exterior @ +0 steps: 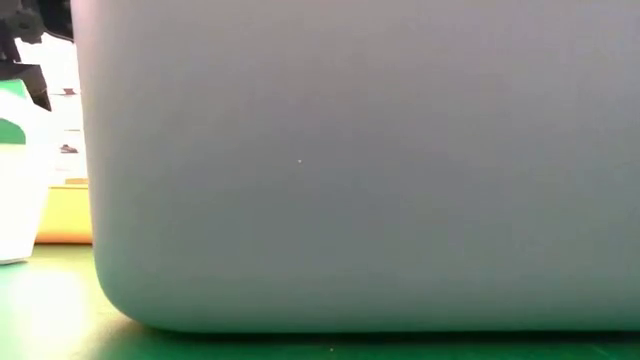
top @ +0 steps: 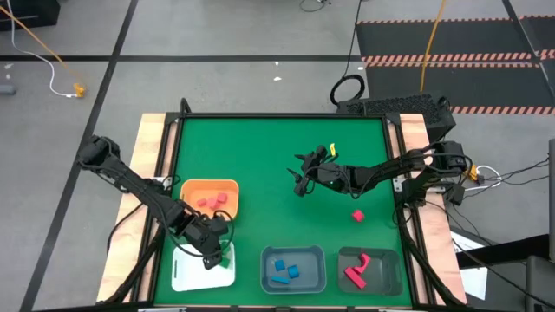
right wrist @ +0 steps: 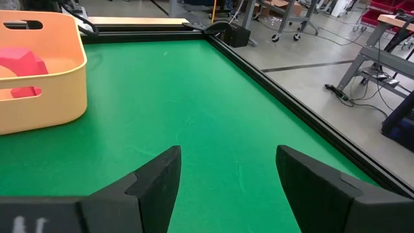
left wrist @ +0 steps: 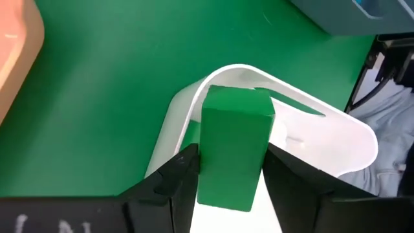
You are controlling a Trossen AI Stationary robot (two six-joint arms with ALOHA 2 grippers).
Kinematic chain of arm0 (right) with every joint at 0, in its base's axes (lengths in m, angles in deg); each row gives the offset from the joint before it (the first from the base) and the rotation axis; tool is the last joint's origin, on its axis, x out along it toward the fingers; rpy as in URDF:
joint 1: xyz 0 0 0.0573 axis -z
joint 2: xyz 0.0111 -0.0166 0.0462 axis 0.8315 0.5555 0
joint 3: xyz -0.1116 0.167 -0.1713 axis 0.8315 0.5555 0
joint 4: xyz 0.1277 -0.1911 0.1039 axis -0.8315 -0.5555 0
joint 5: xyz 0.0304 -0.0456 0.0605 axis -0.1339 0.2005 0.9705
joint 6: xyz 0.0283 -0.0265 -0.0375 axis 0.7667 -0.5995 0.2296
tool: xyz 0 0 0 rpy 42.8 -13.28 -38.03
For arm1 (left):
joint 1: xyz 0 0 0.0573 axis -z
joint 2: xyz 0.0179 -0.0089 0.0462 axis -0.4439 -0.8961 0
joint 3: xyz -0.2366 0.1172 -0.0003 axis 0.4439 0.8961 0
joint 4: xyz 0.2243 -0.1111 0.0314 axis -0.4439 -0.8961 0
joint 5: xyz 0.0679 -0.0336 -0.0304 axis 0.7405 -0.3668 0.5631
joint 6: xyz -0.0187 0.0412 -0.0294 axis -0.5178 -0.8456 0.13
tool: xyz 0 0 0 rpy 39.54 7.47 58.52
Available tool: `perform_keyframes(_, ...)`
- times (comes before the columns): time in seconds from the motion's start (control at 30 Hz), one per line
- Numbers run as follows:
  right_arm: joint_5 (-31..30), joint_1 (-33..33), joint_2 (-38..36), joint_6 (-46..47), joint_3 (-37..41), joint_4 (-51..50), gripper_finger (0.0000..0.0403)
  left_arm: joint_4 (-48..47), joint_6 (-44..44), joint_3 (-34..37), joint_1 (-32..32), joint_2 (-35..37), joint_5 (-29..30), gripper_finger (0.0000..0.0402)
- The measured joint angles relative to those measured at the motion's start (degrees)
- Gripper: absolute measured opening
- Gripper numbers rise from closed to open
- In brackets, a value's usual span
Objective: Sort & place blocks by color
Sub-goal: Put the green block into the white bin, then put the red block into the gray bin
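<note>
seen from above, the green counter (top: 277,165) carries four trays along its near-left and near edge, both arms over it.

- left arm: reaches in from the left; left gripper (top: 211,251) hangs over the white tray (top: 186,276) at the near-left corner. jaws closed on a green block (left wrist: 233,147), an upright bar pinched across its two broad faces, its lower end over the tray floor in the left wrist view. whether it touches the floor, cannot tell.
- right arm: stretched from the right toward mid-counter; right gripper (top: 301,178) jaws spread wide, nothing between them in its wrist view.
- orange tray (top: 211,198): just beyond the white one, red pieces (top: 212,201) inside.
- blue-grey tray (top: 293,269): near edge, centre, blue blocks (top: 284,269) inside.
- dark grey tray (top: 371,270): near edge, right, pink-red pieces (top: 358,271) inside.
- loose red block (top: 356,215): alone on the counter, right of centre, near the dark grey tray but apart from it.

handling, by judgement: blocks look rigid, light, smooth-faced; flat parallel sides suit a pinch at mid-height, as here. a grip near a corner could let one twist. the loose cube seems best taken square across opposite faces.

low view blocked by a tray wall.
</note>
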Motion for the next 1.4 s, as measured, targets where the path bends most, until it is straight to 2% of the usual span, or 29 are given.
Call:
perform_keyframes(0.27, 0.0, 0.0, 0.0, 0.0, 0.0, 0.0, 0.0244, 0.1, 0.6, 0.0, 0.2, 0.0, 0.0, 0.0232)
perform_keyframes(0.67, 0.0, 0.0, 0.0, 0.0, 0.0, 0.0, 0.0244, 0.3, -0.7, -1.3, 0.1, 3.5, 0.5, 0.0232)
perform_keyframes(0.87, 0.0, 0.0, 0.0, 0.0, 0.0, 0.0, 0.0244, -2.4, -5.0, -1.4, -1.9, 8.6, 6.8, 0.0236)
perform_keyframes(1.0, 0.0, 0.0, 0.0, 0.0, 0.0, 0.0, 0.0244, -4.8, -11.5, -1.4, -6.7, 11.4, 8.0, 0.0237)
perform_keyframes(1.23, 0.0, 0.0, 0.0, 0.0, 0.0, 0.0, 0.0244, -6.9, -24.0, -1.4, -19.7, 16.8, 8.8, 0.0237)
perform_keyframes(1.4, 0.0, 0.0, 0.0, 0.0, 0.0, 0.0, 0.0244, -7.7, -33.1, -1.4, -31.1, 18.7, 13.9, 0.0237)
